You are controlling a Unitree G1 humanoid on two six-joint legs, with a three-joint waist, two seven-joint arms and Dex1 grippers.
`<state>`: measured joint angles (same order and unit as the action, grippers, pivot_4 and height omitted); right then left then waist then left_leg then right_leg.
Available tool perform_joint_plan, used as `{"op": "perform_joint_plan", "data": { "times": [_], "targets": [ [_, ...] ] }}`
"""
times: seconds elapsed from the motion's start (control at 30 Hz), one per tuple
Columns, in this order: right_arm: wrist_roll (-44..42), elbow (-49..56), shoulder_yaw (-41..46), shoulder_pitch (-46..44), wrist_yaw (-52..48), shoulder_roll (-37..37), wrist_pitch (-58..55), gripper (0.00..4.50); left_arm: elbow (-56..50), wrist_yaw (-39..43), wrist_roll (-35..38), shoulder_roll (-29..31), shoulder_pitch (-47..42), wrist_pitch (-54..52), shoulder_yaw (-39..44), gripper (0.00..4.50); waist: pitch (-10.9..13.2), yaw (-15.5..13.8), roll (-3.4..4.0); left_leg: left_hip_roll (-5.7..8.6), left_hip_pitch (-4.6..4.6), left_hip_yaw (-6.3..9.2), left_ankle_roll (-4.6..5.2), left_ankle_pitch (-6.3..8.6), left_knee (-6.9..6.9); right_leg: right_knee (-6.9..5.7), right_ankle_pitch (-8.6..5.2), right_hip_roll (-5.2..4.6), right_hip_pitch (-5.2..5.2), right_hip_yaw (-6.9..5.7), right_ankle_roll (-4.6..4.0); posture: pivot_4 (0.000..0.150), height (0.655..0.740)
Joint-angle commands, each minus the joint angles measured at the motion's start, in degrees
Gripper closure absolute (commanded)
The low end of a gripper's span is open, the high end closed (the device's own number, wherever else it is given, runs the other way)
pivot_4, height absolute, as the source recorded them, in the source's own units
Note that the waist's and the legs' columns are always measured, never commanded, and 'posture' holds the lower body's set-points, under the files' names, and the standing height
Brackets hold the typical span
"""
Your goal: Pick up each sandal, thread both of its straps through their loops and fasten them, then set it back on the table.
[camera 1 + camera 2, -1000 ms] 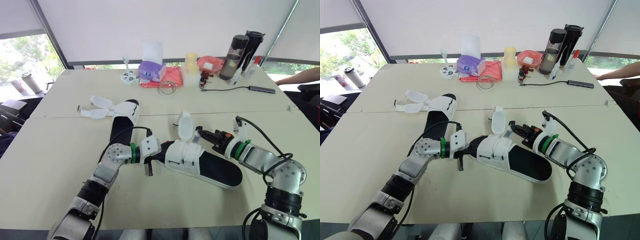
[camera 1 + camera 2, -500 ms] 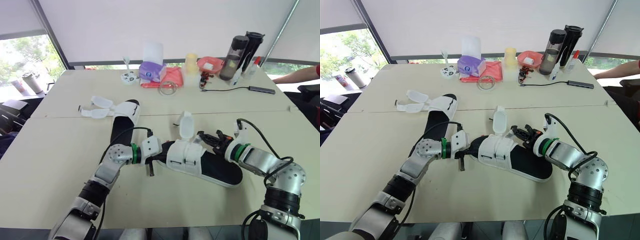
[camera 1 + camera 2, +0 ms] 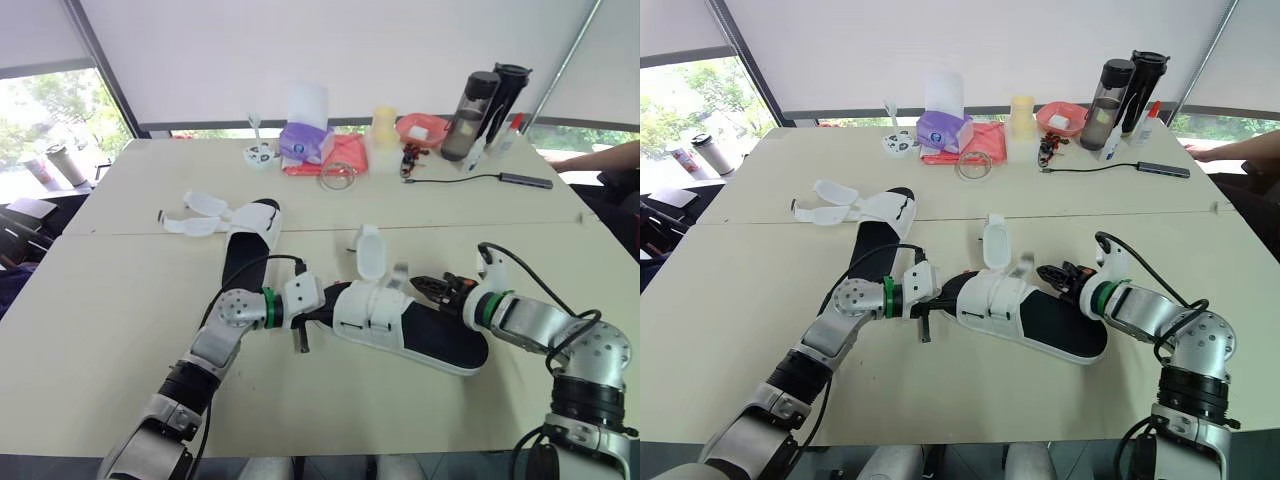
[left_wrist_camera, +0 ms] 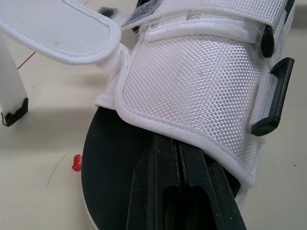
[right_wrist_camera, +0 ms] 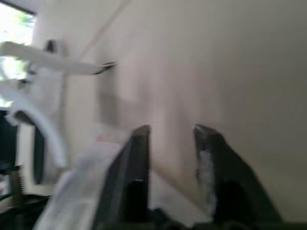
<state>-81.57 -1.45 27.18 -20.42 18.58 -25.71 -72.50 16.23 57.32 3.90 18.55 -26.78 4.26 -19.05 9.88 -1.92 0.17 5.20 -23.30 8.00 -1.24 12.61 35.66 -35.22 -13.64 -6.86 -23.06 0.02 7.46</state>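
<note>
White woven-mesh sandal (image 3: 375, 312), black sole (image 4: 110, 158); my left gripper (image 4: 178, 148) under upper (image 4: 192, 96), fingers pressed together; right gripper (image 5: 170, 134) parted beside strap (image 3: 399, 274).

sandals (image 3: 372, 308) (image 3: 250, 243): 2 | dark bottles (image 3: 470, 102) (image 3: 506, 92): 2 | tissue box (image 3: 304, 141): 1 | red tray (image 3: 421, 128): 1 | cable (image 3: 468, 178): 1

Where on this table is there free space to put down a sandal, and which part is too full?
Free: the near-left corner of the table, in front of the far sandal; also the band between the near sandal and the cable. Crowded: the far edge, from the tissue box to the bottles.
</note>
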Motion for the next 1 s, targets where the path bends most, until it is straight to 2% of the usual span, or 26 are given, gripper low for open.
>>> {"op": "perform_joint_plan", "data": {
  "times": [0.03,0.1,0.3,0.47,0.6,0.77,0.9,1.0],
  "targets": [
    [0.58,2.59,-0.92,-0.49,-3.73,-1.42,0.93,1.02,2.45,-0.07,-2.18,0.22,1.21,-1.22,-1.68,4.5,-0.05,0.03,0.07,-0.01,0.01,0.0,0.0,0.0,0.0,0.0,0.0,0.01,0.01,0.0,0.01,0.15,0.74],
    [2.1,5.38,-1.09,0.1,-7.57,-2.15,2.96,0.02,2.43,0.03,-2.15,0.32,1.25,-1.23,-1.63,4.5,-0.05,0.02,0.07,-0.02,0.01,0.0,0.0,0.0,0.02,-0.01,-0.04,0.04,0.02,-0.01,0.07,0.15,0.74],
    [9.92,17.5,-3.56,6.62,-24.02,-6.9,10.4,0.02,1.9,0.82,-1.45,0.56,1.62,-2.03,-1.5,4.5,-0.04,-0.07,0.07,-0.01,-0.03,-0.03,0.0,0.0,0.0,0.02,-0.05,0.04,0.0,-0.02,0.23,0.15,0.74],
    [13.03,23.91,-5.31,7.45,-31.53,-9.5,14.56,0.02,-0.54,2.92,1.42,0.27,2.59,-5.18,-1.0,4.5,-0.04,0.14,0.08,-0.05,-0.03,-0.02,0.0,0.01,-0.01,0.02,-0.13,0.04,-0.03,-0.03,0.22,0.15,0.74],
    [14.98,26.45,-9.14,1.53,-32.99,-12.36,14.14,0.02,-2.67,4.81,3.14,0.75,3.14,-8.31,-1.01,4.5,-0.03,0.64,0.08,-0.06,-0.08,-0.02,-0.01,0.01,-0.02,0.06,-0.13,0.01,-0.1,-0.01,0.19,0.15,0.74],
    [10.08,25.92,-15.26,-11.7,-28.04,-8.28,10.12,0.02,-4.87,6.98,4.45,1.67,3.88,-11.81,-1.33,4.5,-0.01,1.32,0.07,-0.06,-0.09,-0.01,-0.01,0.01,-0.29,0.08,-0.04,-0.01,-0.26,0.0,0.05,0.15,0.74],
    [6.28,19.49,-14.57,-19.25,-22.69,-6.71,7.2,0.02,-5.96,7.59,4.94,1.7,4.42,-13.44,-1.56,4.5,0.0,1.0,0.05,-0.02,-0.13,0.14,-0.01,0.01,-0.47,0.1,0.02,-0.01,-0.31,-0.03,0.23,0.15,0.74],
    [4.29,11.87,-13.59,-24.14,-20.78,-8.43,3.85,0.02,-6.18,7.66,5.03,1.43,4.61,-13.95,-1.61,4.5,0.0,1.12,0.05,0.08,-0.16,0.08,0.02,0.04,-0.49,0.19,0.02,-0.11,-0.3,0.0,0.24,0.15,0.74]
  ]
}}
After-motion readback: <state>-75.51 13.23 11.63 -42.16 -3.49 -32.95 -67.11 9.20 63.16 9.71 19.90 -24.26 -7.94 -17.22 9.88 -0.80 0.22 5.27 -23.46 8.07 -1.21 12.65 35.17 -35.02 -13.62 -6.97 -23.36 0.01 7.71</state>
